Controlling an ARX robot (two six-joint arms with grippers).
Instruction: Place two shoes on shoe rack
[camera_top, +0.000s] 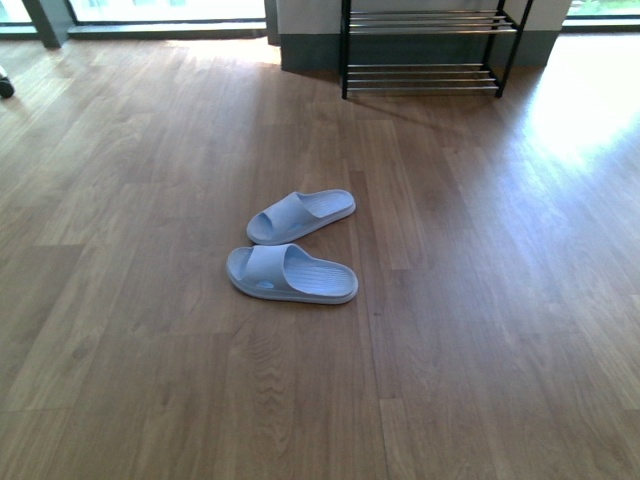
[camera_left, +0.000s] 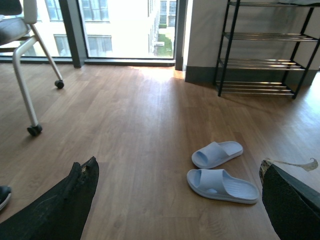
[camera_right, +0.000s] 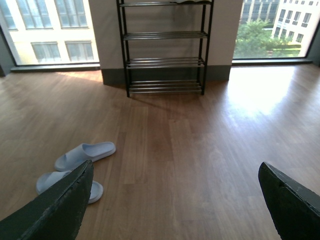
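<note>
The two shoes are pale blue slide slippers lying side by side on the wooden floor, one further off (camera_top: 301, 215) and one nearer (camera_top: 291, 273). The shoe rack (camera_top: 425, 70), with a black frame and chrome rod shelves, stands against the far wall, a white item on its top visible shelf and the shelves below empty. My left gripper (camera_left: 178, 165) is open and empty above the floor, with both slippers (camera_left: 217, 153) (camera_left: 222, 185) ahead of it towards its right finger (camera_left: 292, 205). My right gripper (camera_right: 176, 167) is open and empty; the slippers (camera_right: 85, 154) (camera_right: 52, 180) lie by its left finger (camera_right: 60, 210). The rack (camera_right: 165, 62) is straight ahead.
A chair on white legs with castors (camera_left: 34, 130) stands at the left by the big windows. A dark shoe tip (camera_left: 2, 196) shows at the left edge. Another castor (camera_top: 5, 87) shows at the far left of the front view.
</note>
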